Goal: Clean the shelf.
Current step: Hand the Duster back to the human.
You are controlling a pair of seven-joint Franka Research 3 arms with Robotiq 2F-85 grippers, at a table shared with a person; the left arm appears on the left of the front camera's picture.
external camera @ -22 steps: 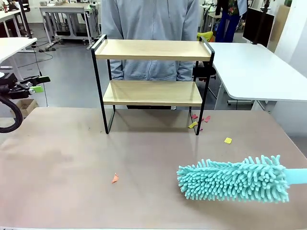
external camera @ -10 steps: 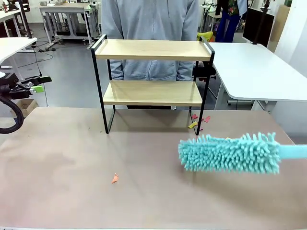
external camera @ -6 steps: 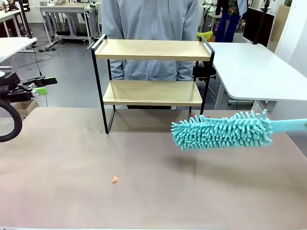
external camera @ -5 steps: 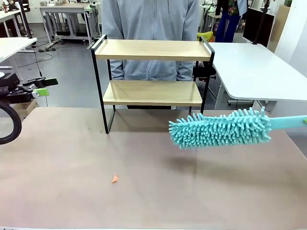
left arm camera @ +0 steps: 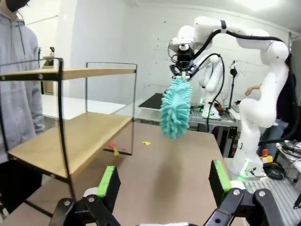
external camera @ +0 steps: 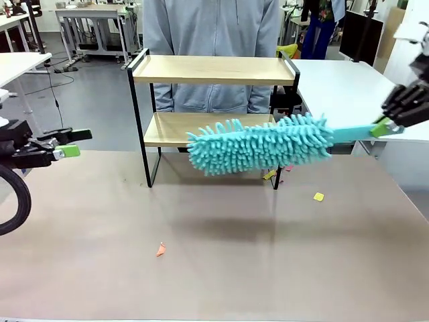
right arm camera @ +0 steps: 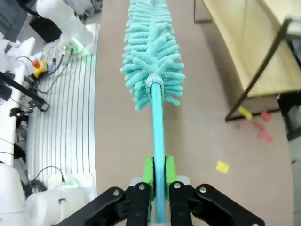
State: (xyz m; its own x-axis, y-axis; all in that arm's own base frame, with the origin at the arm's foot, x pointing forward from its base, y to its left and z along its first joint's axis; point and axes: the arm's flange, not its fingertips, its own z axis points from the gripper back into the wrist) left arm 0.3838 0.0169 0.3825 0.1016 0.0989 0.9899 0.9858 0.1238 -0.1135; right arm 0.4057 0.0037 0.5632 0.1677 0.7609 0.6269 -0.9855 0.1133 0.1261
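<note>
The shelf [external camera: 213,70] is a two-tier rack of light wooden boards in a thin black frame, standing at the table's far middle in front of a person in a grey hoodie. A teal fluffy duster [external camera: 260,143] hangs in the air just in front of the lower board [external camera: 167,127]. My right gripper [external camera: 387,125] is shut on its teal handle [right arm camera: 158,141] at the right edge. My left gripper [external camera: 67,143] is open with nothing between its fingers at the far left, clear of the shelf [left arm camera: 70,136].
Small paper scraps lie on the brown table: an orange one [external camera: 160,249] at the front left, a yellow one [external camera: 318,196] and red and yellow bits [right arm camera: 256,123] by the shelf's right foot. A white table [external camera: 355,100] stands at the right.
My right arm has lifted the duster off the table and swung it left and up to the shelf's lower board. The left gripper has edged slightly right.
</note>
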